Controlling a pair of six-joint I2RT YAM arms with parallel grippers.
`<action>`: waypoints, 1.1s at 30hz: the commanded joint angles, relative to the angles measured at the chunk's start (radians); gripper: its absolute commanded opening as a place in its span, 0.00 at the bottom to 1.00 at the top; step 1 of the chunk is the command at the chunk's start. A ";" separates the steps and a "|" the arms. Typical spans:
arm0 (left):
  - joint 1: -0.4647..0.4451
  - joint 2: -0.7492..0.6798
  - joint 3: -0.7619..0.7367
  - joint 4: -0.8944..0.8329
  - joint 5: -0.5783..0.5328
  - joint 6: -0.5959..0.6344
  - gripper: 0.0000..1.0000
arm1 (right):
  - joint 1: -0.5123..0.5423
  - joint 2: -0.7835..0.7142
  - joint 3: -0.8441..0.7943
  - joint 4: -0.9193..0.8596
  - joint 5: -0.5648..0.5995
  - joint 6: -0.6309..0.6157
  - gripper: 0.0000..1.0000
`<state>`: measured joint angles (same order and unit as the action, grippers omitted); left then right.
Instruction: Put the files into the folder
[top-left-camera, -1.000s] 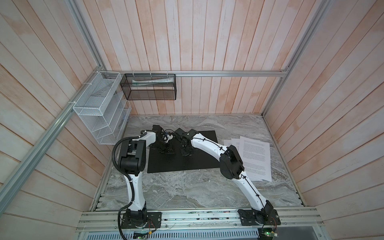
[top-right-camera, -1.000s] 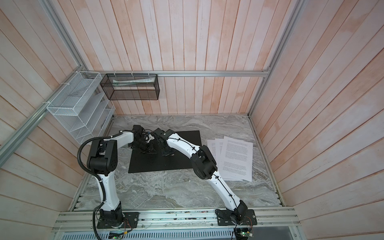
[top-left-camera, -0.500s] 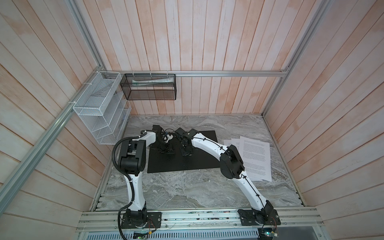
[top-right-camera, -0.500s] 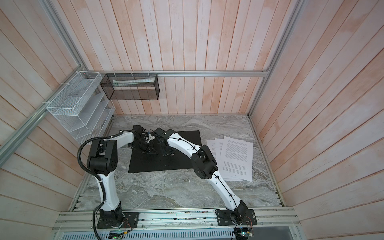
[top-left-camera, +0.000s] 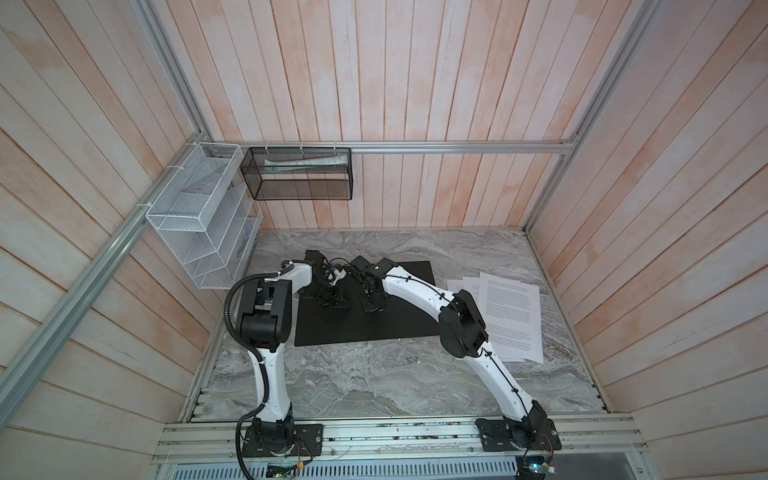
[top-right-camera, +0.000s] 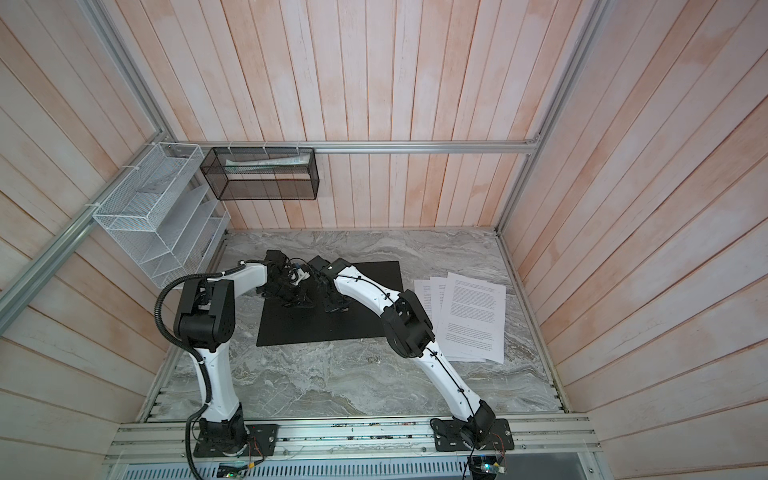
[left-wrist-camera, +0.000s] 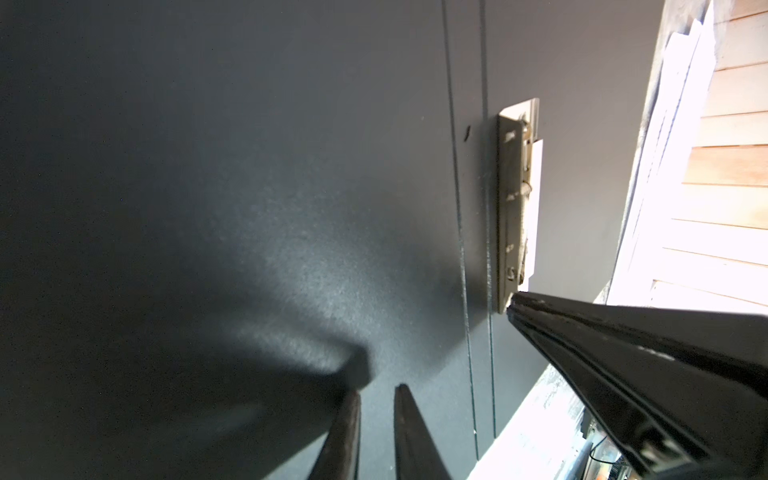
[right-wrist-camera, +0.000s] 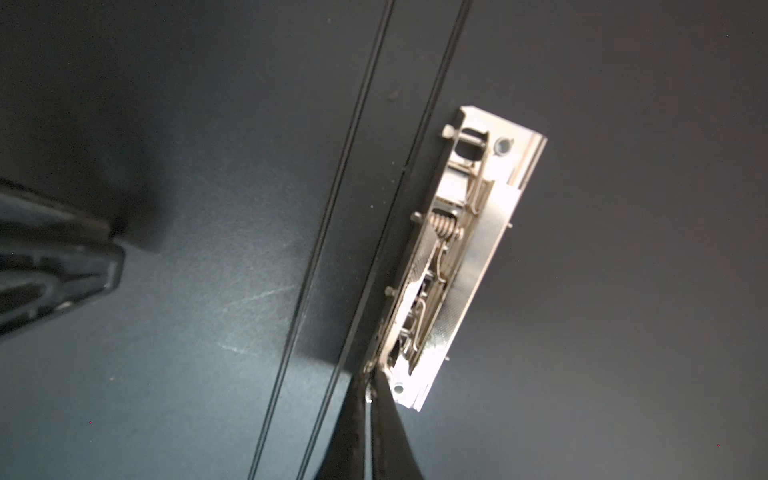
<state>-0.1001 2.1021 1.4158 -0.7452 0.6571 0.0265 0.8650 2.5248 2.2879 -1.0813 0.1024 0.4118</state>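
Observation:
The folder (top-left-camera: 374, 328) (top-right-camera: 316, 328) lies open on the table, black inside up, with its metal clip (right-wrist-camera: 461, 249) (left-wrist-camera: 513, 208) beside the spine creases. My right gripper (right-wrist-camera: 369, 380) (top-left-camera: 372, 307) (top-right-camera: 334, 308) is shut on the near end of that clip. My left gripper (left-wrist-camera: 376, 388) (top-left-camera: 332, 303) (top-right-camera: 297, 303) rests tips-down on the folder's other panel. Its fingers are almost together with nothing between them. The files (top-left-camera: 511, 316) (top-right-camera: 473, 320), white printed sheets, lie fanned on the table right of the folder, partly behind my right arm.
A white wire mesh organizer (top-left-camera: 199, 220) hangs on the left wall. A black mesh basket (top-left-camera: 301, 178) with papers inside hangs on the back wall. The grey marble table (top-left-camera: 374, 386) is closed in by wooden walls on three sides.

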 joint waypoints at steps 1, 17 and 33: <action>0.012 0.061 -0.018 -0.028 -0.124 0.014 0.20 | -0.011 0.150 -0.024 -0.076 0.031 -0.020 0.07; 0.012 0.066 -0.012 -0.033 -0.125 0.016 0.20 | -0.004 0.156 0.077 -0.141 0.186 -0.008 0.08; 0.011 0.067 -0.012 -0.036 -0.128 0.013 0.20 | 0.012 0.062 0.197 -0.103 0.205 -0.028 0.11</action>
<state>-0.0998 2.1056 1.4204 -0.7464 0.6590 0.0265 0.8875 2.5839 2.4851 -1.1339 0.2802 0.3908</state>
